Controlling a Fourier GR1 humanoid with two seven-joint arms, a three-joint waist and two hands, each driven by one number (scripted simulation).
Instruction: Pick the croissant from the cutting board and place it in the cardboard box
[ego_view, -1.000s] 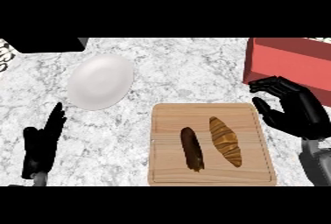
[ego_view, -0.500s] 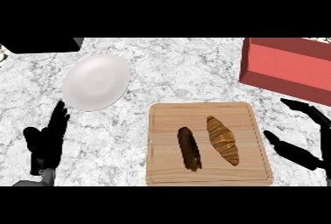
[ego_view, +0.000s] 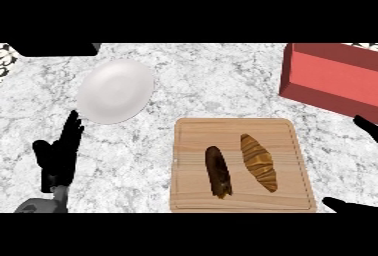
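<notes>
Nothing is done yet: your croissant (ego_view: 259, 162) lies on the cutting board (ego_view: 240, 131), left of your right hand (ego_view: 353, 205), whose fingers spread empty; cardboard box (ego_view: 336, 80) beyond it

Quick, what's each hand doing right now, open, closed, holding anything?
Left hand: open, fingers straight up, holding nothing.
Right hand: only black tips at the view's right edge; cannot be told.

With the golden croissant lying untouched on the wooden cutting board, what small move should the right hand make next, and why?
Probably bring the right hand, now mostly out of view at the right edge, left over the golden croissant. It lies free on the wooden cutting board, beside a dark brown pastry, and the left hand rests far away.
</notes>
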